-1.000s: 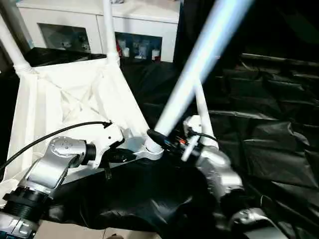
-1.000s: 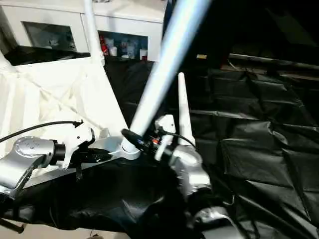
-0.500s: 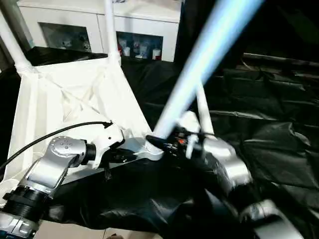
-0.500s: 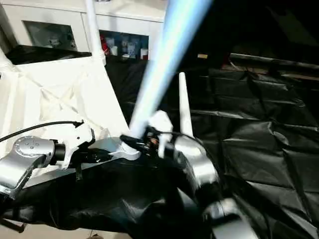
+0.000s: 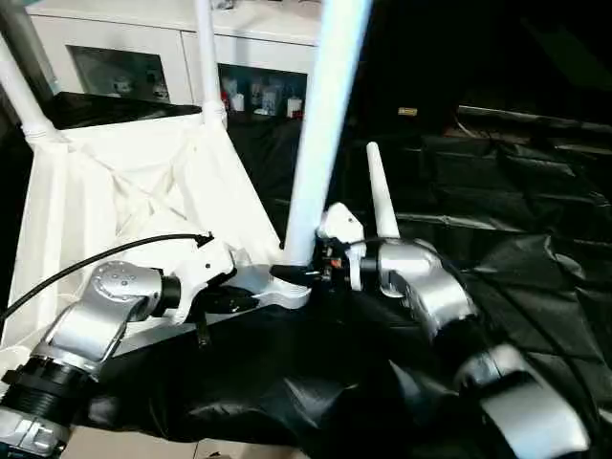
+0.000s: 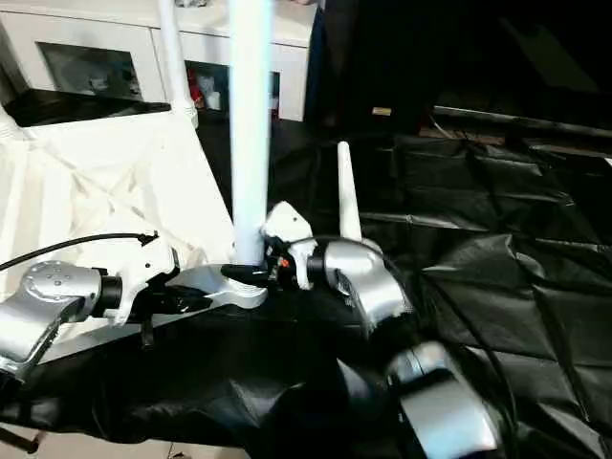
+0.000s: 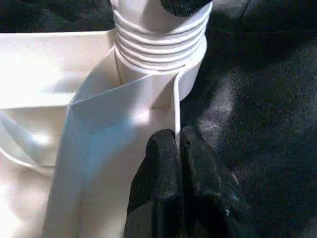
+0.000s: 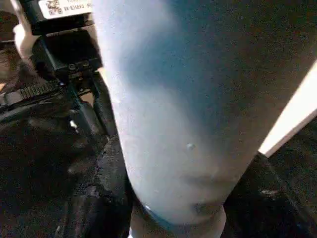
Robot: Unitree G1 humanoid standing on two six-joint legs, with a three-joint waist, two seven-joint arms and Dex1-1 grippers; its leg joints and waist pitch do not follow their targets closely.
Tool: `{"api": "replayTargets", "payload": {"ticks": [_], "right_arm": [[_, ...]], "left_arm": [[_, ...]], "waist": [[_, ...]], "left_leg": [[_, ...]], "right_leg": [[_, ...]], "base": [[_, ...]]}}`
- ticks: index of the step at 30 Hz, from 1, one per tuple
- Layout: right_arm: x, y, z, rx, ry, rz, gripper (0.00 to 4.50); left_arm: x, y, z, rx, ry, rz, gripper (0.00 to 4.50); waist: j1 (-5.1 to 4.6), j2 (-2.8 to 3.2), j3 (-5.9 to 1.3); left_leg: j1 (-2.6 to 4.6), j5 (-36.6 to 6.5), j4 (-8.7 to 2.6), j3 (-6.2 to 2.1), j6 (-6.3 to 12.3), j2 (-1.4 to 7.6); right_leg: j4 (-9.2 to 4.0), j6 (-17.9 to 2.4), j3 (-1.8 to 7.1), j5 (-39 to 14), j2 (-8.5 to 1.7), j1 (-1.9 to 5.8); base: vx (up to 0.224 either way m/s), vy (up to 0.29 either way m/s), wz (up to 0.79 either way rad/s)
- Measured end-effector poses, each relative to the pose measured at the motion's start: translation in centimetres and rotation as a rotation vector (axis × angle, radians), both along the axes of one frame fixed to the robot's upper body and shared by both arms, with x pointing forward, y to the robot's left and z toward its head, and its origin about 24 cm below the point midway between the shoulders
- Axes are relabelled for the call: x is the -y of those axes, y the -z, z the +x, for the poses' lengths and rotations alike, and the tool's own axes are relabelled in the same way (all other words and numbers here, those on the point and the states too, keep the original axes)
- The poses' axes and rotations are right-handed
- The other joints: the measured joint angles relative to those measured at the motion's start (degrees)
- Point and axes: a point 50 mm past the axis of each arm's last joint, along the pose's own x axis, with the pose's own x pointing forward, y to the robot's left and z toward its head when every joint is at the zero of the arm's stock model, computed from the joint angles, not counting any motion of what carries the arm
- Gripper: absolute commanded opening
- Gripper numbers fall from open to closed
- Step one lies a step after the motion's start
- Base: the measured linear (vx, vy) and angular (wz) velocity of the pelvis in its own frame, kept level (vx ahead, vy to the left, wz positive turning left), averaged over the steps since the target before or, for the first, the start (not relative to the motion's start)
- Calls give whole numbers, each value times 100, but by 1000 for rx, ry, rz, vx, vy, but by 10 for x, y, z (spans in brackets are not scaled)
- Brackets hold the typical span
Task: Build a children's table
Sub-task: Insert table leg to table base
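The children's table top (image 5: 124,201) lies upside down and white on the black cloth, with two legs (image 5: 206,57) standing at its far corners. My left gripper (image 7: 177,139) is shut on the thin rim just beside the near corner socket (image 7: 158,54). My right gripper (image 5: 298,273) is shut on the base of a third leg (image 5: 320,124), which stands nearly upright over that socket. Up close its fingers show at the leg's sides. A fourth leg (image 5: 381,196) lies on the cloth behind my right wrist.
A white glass-door cabinet (image 5: 143,48) stands behind the work table. Wrinkled black cloth (image 5: 516,191) covers the table to the right. A black cable (image 5: 96,263) runs along my left forearm.
The held leg has swung from leaning right to nearly upright over the corner socket, and my right arm turned with it. The left gripper has kept its hold on the rim.
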Motion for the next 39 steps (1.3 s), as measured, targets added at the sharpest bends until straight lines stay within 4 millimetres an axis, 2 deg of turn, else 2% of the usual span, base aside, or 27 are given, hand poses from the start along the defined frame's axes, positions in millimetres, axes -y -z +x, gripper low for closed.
{"api": "replayTargets", "payload": {"ticks": [11, 19, 24, 30, 34, 39], "right_arm": [[1, -2, 0, -15, -84, 12, 193], [-2, 1, 0, -6, -52, 35, 193], [-17, 2, 8, -20, 130, 66, 193], [-30, 1, 18, -72, 378, 90, 193], [-36, -2, 26, -78, 530, 82, 193], [-41, -6, 34, -53, 689, 57, 193]], "left_arm": [[-1, -6, -2, -14, 42, 21, 0], [-3, -7, -2, -22, 22, 26, 0], [-8, -9, 3, -5, -94, 31, 0], [3, -10, 12, 9, -246, 44, 0], [19, -11, 19, 22, -368, 45, 0], [56, -11, 25, 44, -515, 35, 0]], "waist": [[5, -50, 12], [-15, -72, 25], [-161, -126, 72], [-285, -123, 76], [-299, -115, 81], [-278, -126, 73]], "left_leg": [[2, -1, -46, 14, 1, 0], [15, 0, -56, 15, 0, 1], [51, 8, -87, 4, -15, 0], [55, 9, -89, -7, -17, -2], [57, 9, -92, -8, -18, -3], [50, 7, -109, 1, -19, -8]], "right_leg": [[-25, 0, 0, -20, 0, -3], [-22, 2, 1, -25, 0, -2], [-22, 23, 3, -37, 0, -1], [-33, 23, 1, -37, 0, -18], [-33, 22, -1, -36, 0, -25], [-41, 20, 6, -35, 0, -24]], "base": [[0, 0, 0], [0, 0, 0], [0, 0, 0], [0, 0, 0], [0, 0, 0], [0, 0, 0]]}}
